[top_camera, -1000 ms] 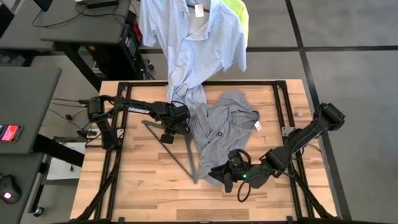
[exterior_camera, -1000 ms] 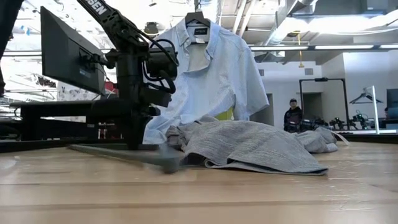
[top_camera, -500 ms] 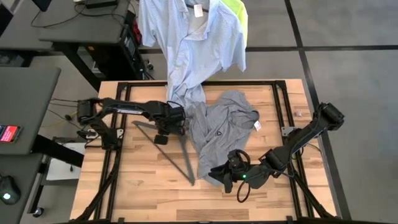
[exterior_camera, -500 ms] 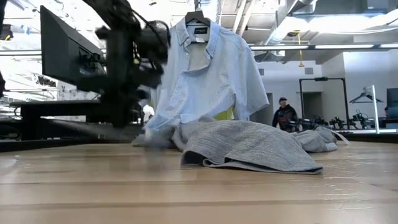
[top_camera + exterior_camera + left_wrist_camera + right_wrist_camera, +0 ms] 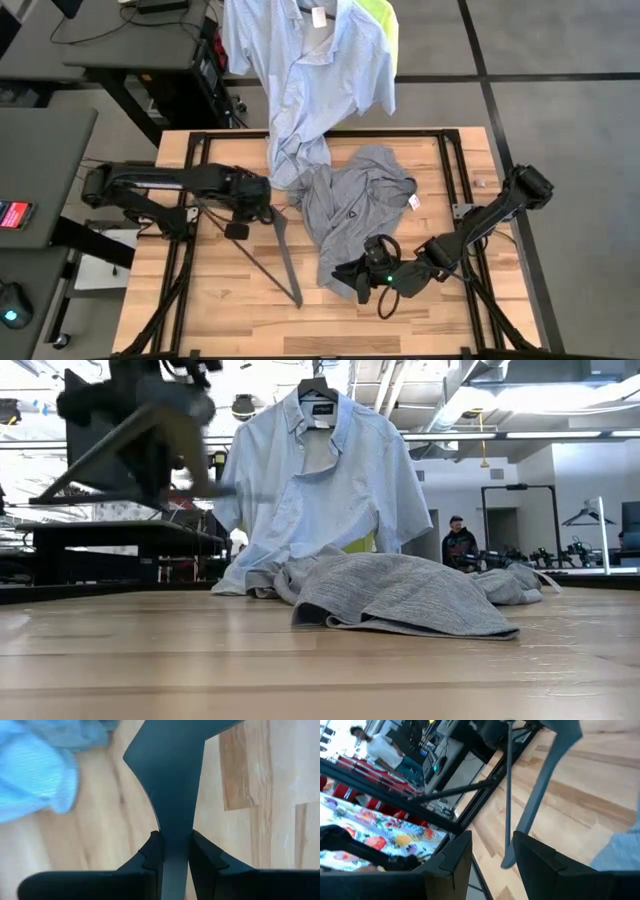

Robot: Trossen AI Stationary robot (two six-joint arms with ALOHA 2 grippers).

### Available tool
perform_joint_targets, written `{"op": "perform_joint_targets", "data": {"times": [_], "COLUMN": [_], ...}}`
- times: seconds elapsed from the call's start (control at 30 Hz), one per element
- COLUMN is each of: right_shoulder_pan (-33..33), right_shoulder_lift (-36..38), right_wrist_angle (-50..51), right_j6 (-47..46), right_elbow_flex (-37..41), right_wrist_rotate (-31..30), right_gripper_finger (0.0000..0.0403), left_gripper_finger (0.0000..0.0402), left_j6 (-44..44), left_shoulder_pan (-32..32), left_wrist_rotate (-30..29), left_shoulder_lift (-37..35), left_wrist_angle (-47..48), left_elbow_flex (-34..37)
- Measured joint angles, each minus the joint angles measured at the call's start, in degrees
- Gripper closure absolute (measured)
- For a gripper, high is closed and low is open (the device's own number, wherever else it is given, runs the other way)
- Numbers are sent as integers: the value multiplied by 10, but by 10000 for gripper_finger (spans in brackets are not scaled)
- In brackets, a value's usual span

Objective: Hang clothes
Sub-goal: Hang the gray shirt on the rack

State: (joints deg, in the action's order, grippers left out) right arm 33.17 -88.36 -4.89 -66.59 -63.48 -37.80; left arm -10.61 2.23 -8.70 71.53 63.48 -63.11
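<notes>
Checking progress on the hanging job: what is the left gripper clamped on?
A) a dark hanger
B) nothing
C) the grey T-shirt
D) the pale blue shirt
A: the left gripper is shut on the dark hanger, lifted clear of the table.

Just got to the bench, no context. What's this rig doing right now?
It's hanging clothes. The left gripper is shut on a dark hanger, lifted off the table beside the grey T-shirt, which lies crumpled on the wood. The right gripper is held well above that shirt's near edge, fingers apart, holding nothing visible. The pale blue shirt already hangs at the table's far edge, its tail touching the wood, with the neon-yellow T-shirt behind it.
</notes>
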Motion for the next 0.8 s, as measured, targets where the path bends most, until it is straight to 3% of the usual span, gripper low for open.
{"op": "perform_joint_targets", "data": {"times": [0.2,0.8], "right_shoulder_pan": [-33,-77], "right_shoulder_lift": [0,0], "right_wrist_angle": [11,13], "right_j6": [-24,-24], "right_elbow_flex": [0,0], "right_wrist_rotate": [-2,2], "right_gripper_finger": [269,269], "left_gripper_finger": [357,357], "left_j6": [35,25], "left_shoulder_pan": [-11,-9], "left_wrist_rotate": [-85,-107], "left_shoulder_lift": [-40,-40], "left_wrist_angle": [-4,-63], "left_elbow_flex": [-59,-96]}}
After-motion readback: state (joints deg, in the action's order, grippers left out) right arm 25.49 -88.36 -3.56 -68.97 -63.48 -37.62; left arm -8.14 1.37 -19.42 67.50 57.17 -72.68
